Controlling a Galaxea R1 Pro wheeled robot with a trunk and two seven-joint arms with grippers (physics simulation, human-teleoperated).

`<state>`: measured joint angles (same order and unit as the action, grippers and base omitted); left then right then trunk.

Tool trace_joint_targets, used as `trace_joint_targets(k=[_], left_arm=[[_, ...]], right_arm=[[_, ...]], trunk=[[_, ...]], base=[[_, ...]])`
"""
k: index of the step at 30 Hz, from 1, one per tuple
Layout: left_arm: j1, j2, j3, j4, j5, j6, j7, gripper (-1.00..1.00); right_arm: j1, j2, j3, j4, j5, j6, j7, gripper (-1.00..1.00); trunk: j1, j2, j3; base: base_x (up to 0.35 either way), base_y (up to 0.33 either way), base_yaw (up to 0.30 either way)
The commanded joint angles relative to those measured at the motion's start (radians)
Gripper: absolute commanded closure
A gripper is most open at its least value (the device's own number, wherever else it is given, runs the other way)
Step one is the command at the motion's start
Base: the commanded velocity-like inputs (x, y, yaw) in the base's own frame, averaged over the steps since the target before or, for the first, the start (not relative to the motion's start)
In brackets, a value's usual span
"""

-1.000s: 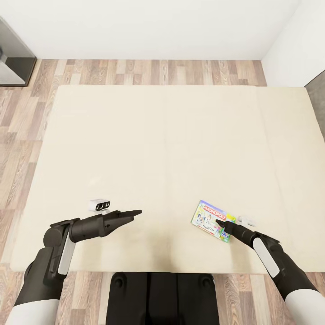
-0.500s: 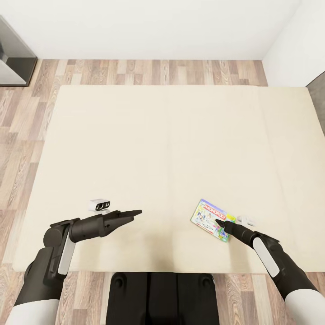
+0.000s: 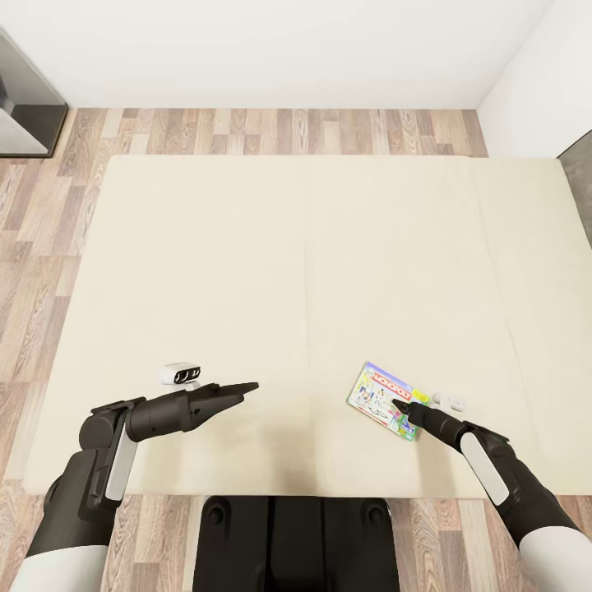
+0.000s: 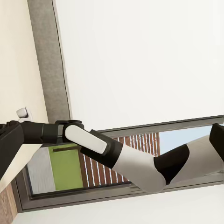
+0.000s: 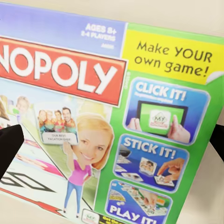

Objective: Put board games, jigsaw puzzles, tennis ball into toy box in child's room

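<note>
One board game, a green and white Monopoly box [image 3: 381,397], lies flat on the beige bed [image 3: 312,263] near its front right. My right gripper [image 3: 400,405] hovers at the box's near corner. In the right wrist view the Monopoly box [image 5: 116,116] sits close up between the spread fingertips [image 5: 9,149], so this gripper is open and holds nothing. My left gripper [image 3: 249,386] hangs open over bare mattress at the front left, with nothing in it. The toy box, the table, the jigsaw puzzles and the tennis ball are out of view.
The small white gadget with dark holes [image 3: 181,374] just beyond my left gripper is my left arm's wrist camera. The other small white item [image 3: 449,401], right of the Monopoly box, is my right arm's wrist camera. Wood-plank floor [image 3: 271,131] surrounds the bed, and a grey cabinet [image 3: 25,107] stands at the far left.
</note>
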<state>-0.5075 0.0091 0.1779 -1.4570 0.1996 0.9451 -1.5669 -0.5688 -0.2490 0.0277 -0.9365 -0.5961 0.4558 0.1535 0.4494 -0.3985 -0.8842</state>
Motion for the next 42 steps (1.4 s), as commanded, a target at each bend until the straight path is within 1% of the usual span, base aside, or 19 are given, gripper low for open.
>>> trace_joint_targets(k=[1, 10, 33, 42], left_arm=[[0.0, 0.0, 0.0, 0.0, -0.001, 0.011, -0.004, -1.0], [0.0, 0.0, 0.0, 0.0, 0.0, 0.011, -0.004, -1.0], [0.0, 0.0, 0.0, 0.0, 0.0, 0.011, -0.004, -1.0], [0.0, 0.0, 0.0, 0.0, 0.0, 0.011, -0.004, -1.0]], right_arm=[[0.0, -0.001, 0.001, -0.001, -0.004, 0.004, 0.0, -1.0], [0.0, -0.001, 0.002, -0.001, -0.004, 0.004, 0.0, -1.0], [0.001, 0.001, 0.003, -0.001, -0.003, 0.003, -0.001, -1.0], [0.0, 0.001, 0.003, -0.001, -0.003, 0.003, 0.0, -1.0]], trunk=[[0.001, -0.002, -0.001], [0.001, -0.002, -0.001], [0.001, -0.002, -0.001], [0.001, -0.002, -0.001]], base=[[0.0, 0.0, 0.0], [0.0, 0.06, 0.0], [0.0, 0.221, 0.0], [0.0, 0.036, 0.0]])
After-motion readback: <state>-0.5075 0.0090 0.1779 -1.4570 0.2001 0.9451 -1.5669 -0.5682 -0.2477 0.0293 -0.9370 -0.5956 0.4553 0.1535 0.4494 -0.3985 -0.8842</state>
